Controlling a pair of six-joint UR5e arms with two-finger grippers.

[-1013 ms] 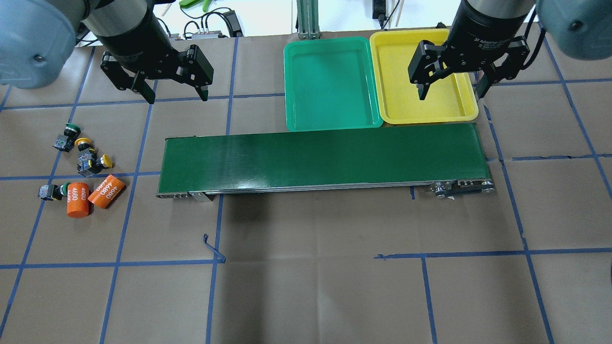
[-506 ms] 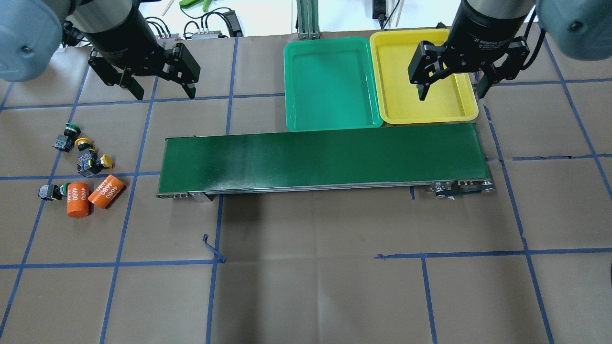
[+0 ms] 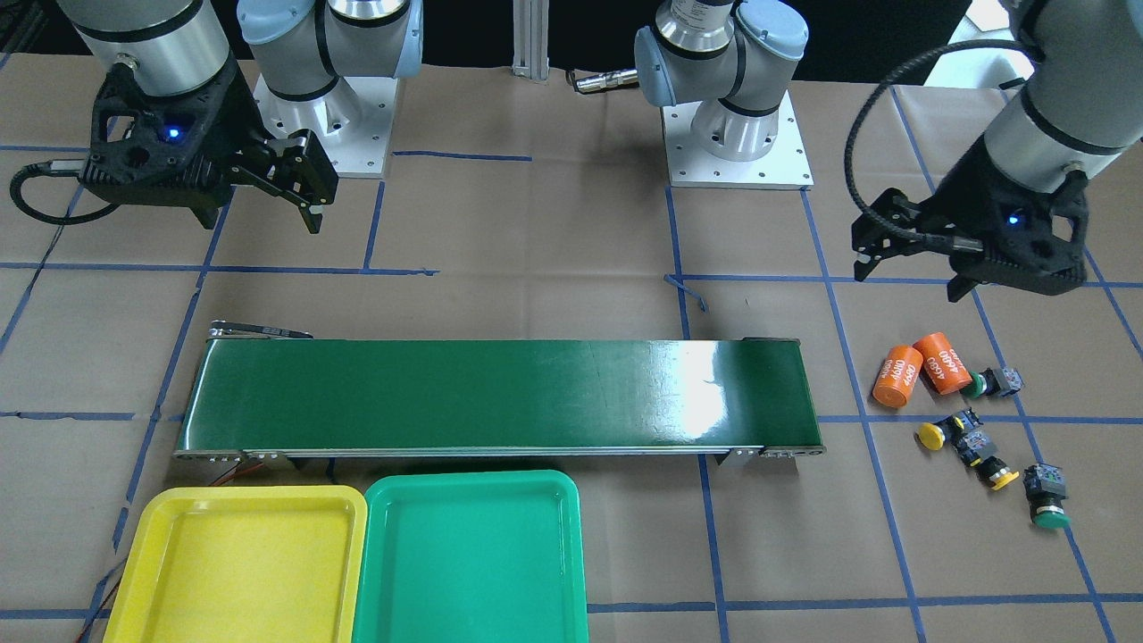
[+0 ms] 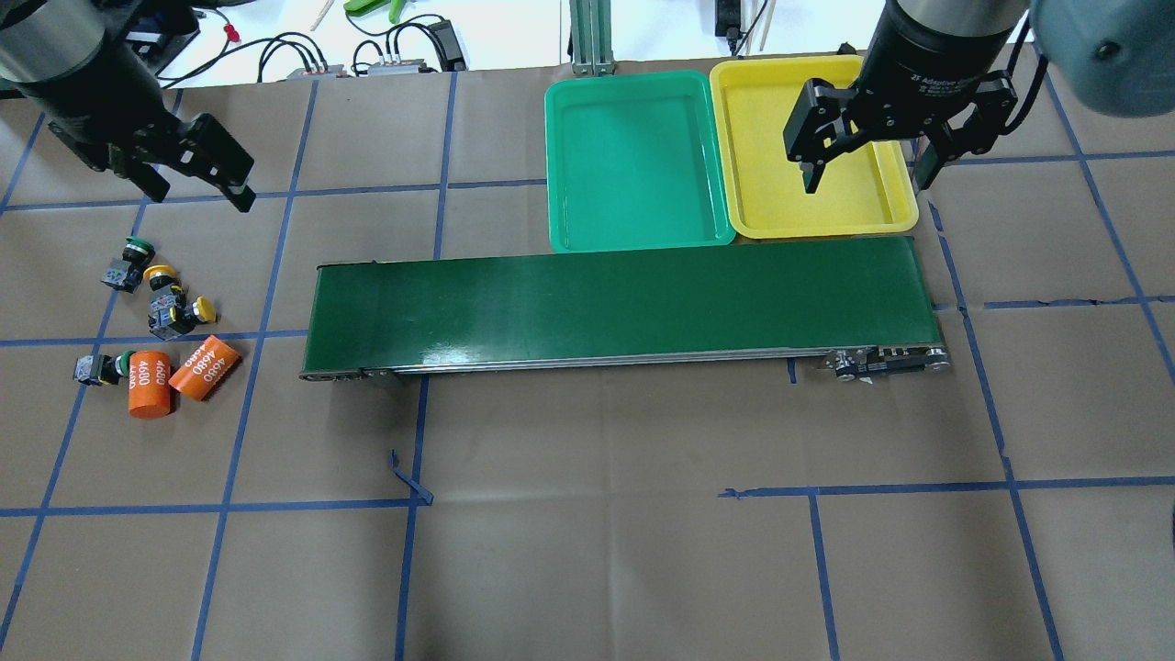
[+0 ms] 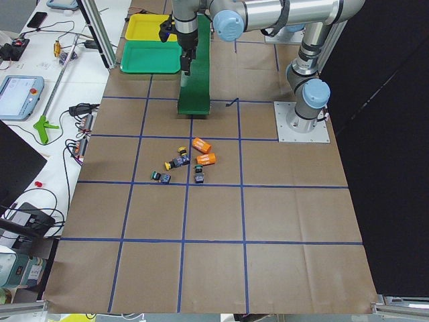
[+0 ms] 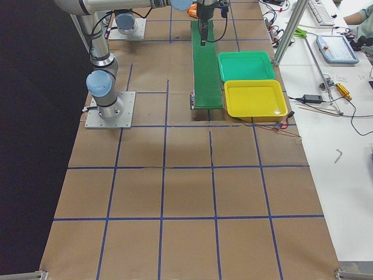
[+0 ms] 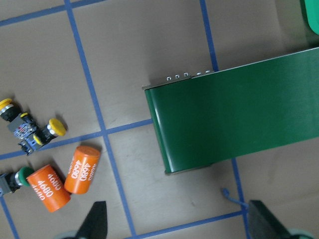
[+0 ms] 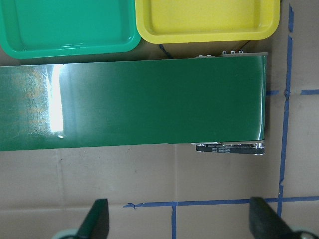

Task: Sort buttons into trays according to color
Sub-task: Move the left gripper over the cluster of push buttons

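Left pincer wide apart, empty, hovers near buttons. All four lie on tabletop beside orange cylinders. Right pincer apart over conveyor belt. Best: take outlying green-capped button, straddle body, avoid neighbours.

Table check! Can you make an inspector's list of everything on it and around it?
Surface: table, brown paper with a blue tape grid; one loose tape strip.
Job's things: four buttons, two yellow and two green, bunched at the left end; green tray and yellow tray side by side, both empty.
Clutter: two orange 4680 cylinders beside the buttons; conveyor belt bare.
Grippers: left gripper open, empty; right gripper open, empty.
Cables: black cables on the bench.
Surroundings: white bench with a teach pendant.
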